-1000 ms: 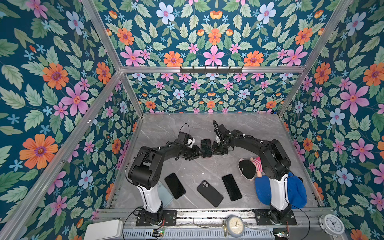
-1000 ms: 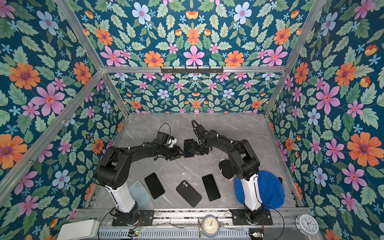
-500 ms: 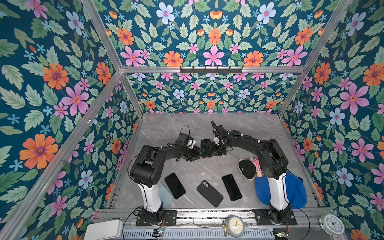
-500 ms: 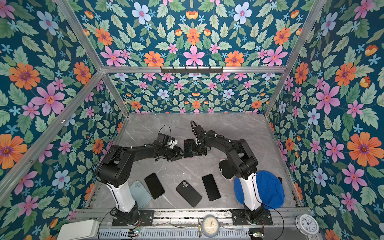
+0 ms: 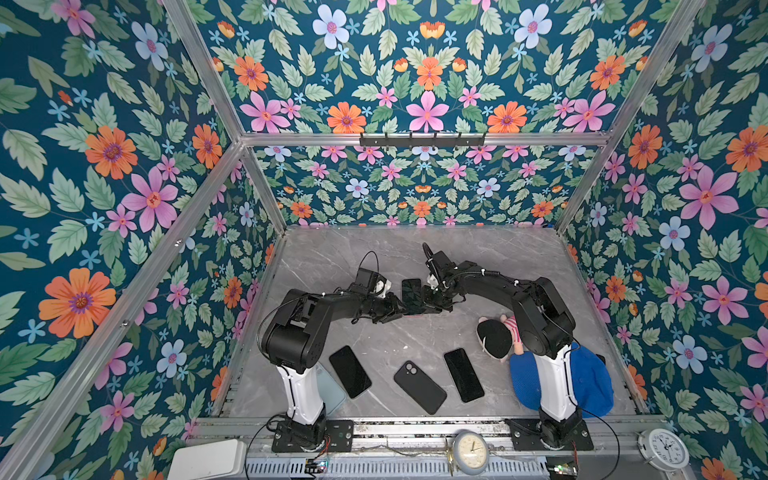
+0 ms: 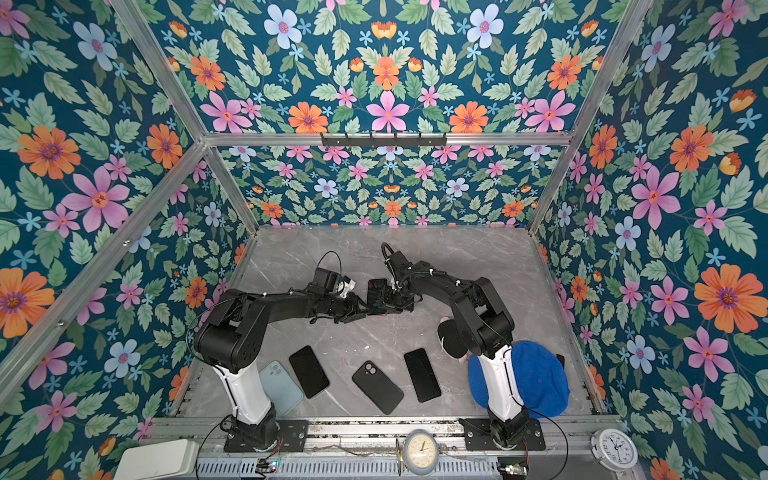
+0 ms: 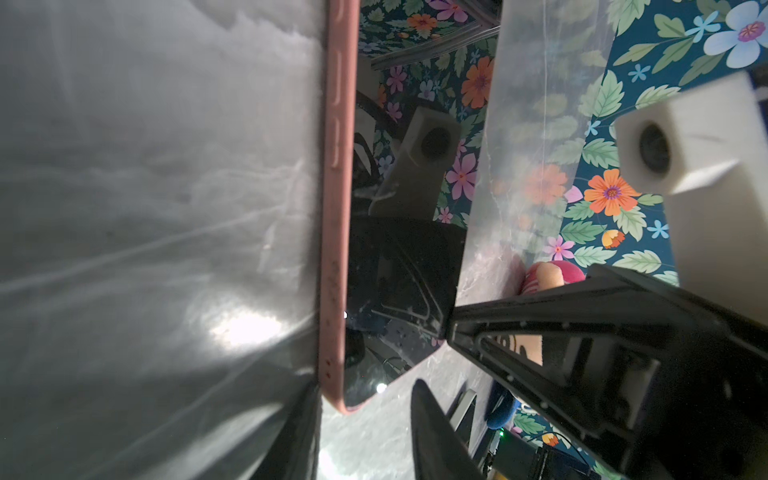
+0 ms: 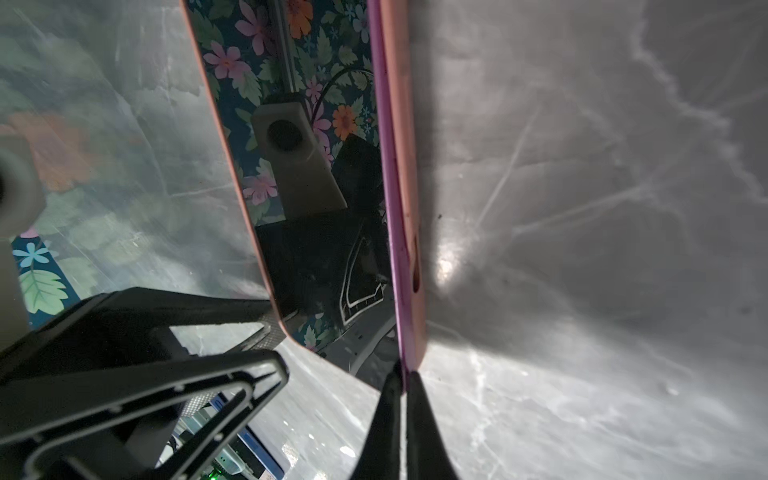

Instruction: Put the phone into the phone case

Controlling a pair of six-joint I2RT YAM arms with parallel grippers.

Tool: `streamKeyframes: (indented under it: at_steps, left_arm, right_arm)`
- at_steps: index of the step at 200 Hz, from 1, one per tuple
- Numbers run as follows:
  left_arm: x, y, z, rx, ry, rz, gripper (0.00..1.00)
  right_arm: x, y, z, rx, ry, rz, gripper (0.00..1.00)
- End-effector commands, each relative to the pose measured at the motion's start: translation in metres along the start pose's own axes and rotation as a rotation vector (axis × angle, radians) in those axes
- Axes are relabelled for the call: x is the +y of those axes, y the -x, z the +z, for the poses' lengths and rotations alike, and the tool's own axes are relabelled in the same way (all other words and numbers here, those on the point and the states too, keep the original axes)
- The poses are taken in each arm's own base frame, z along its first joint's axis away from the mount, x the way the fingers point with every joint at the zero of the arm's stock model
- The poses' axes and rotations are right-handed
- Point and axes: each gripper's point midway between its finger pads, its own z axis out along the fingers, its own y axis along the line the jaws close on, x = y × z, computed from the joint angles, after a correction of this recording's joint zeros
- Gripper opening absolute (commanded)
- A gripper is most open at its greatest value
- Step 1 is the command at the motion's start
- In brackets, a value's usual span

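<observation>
The phone [image 6: 377, 293] lies directly between both tools, left gripper [image 6: 360, 309] at one long edge, right gripper [image 6: 392, 305] at the opposite edge. A spare black handset [image 6: 422, 375] lies well nearer the robot bases than the right gripper.

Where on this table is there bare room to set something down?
Free: the far table strip between the back wall and the left gripper and right gripper. Crowded: the near row, black phone through black case to blue cap.
</observation>
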Motion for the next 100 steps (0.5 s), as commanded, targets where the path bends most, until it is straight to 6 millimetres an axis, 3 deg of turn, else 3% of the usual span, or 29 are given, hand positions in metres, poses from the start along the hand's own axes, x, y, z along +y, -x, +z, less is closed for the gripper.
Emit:
streamKeyframes:
  at_steps: [1, 100]
  left_arm:
    - [-0.008, -0.001, 0.003, 0.006, -0.035, 0.021, 0.36]
    - [-0.012, -0.004, 0.005, 0.008, -0.05, 0.029, 0.35]
  right_arm:
    - [0.012, -0.009, 0.009, 0.038, 0.057, -0.001, 0.06]
    - [0.006, -0.013, 0.02, 0.051, 0.049, 0.014, 0.06]
